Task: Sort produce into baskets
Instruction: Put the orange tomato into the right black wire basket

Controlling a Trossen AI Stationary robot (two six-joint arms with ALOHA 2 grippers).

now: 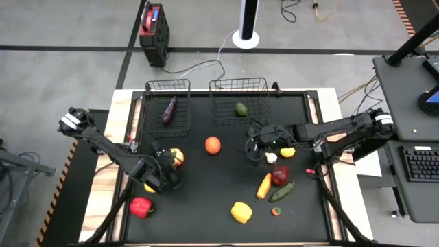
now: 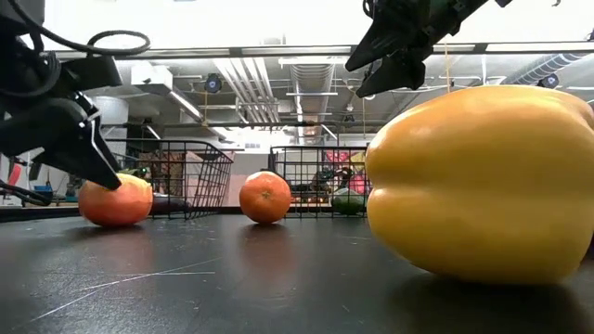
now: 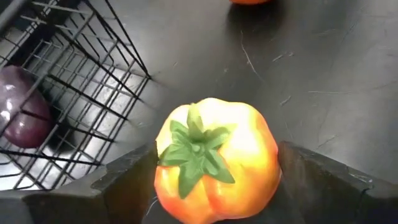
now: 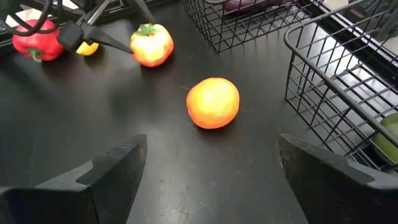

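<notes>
Black tabletop is carrying scattered produce and 2 baskets. Left gripper is straddling, fingers spread, an orange-yellow tomato whose green stem only the left wrist view shows. Right gripper is hovering released near the orange.

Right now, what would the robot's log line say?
left claw: open around orange-yellow tomato, beside narrow basket | right claw: open, empty, above table facing orange | eggplant in narrow basket | avocado in wide basket
</notes>
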